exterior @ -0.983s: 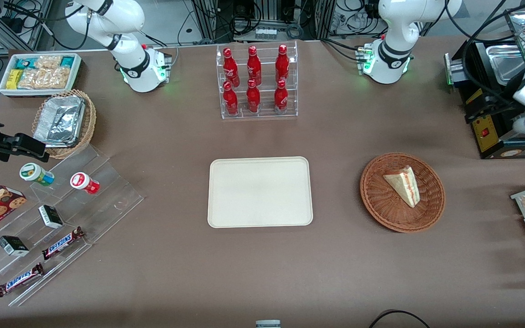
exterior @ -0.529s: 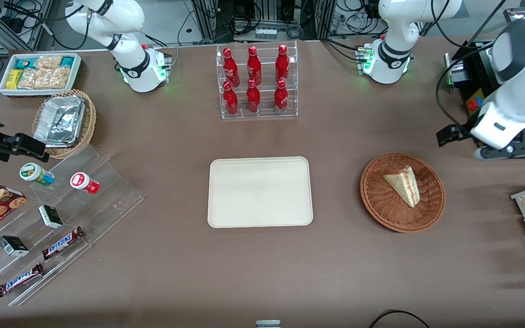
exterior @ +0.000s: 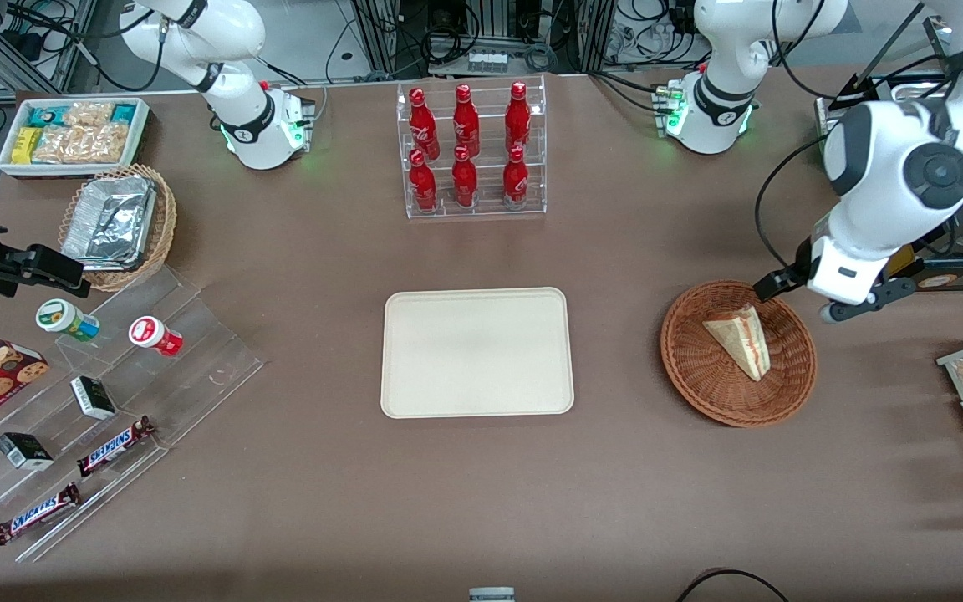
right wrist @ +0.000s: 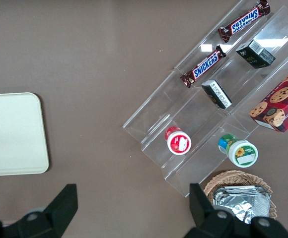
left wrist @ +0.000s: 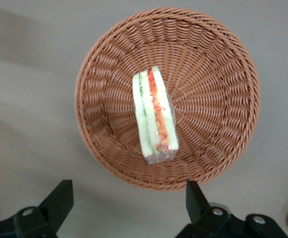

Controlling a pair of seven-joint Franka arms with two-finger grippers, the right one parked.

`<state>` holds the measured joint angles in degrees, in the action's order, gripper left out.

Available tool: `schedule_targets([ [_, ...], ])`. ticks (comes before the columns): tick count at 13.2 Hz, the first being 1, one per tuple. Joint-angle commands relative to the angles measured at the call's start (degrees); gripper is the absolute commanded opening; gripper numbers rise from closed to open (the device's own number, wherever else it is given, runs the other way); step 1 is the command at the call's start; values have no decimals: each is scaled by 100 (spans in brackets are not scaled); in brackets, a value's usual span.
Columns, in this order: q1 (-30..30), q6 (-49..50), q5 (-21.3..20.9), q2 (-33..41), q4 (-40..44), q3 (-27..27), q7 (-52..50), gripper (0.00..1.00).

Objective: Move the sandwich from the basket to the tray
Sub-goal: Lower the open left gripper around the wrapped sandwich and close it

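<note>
Approach step — end effector (left wrist: 126, 203) hovers above the basket (left wrist: 223, 79), fingers spread wide, empty. Next: descend, straddle the sandwich (left wrist: 154, 116), close.

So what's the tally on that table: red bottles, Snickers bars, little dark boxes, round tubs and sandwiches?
Red bottles: 6
Snickers bars: 2
Small dark boxes: 2
Round tubs: 2
Sandwich: 1, lying in the basket
Total: 13
The gripper hangs open above the basket, touching nothing.
</note>
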<state>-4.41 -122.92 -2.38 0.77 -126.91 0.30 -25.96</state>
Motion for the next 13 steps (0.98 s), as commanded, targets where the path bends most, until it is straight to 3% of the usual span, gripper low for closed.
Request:
schedule_targets([
  [1,-42,-433,36,-384,0,23,-347,100],
  [13,-139,-2076,36,-1535,-298,23,-1112,100],
])
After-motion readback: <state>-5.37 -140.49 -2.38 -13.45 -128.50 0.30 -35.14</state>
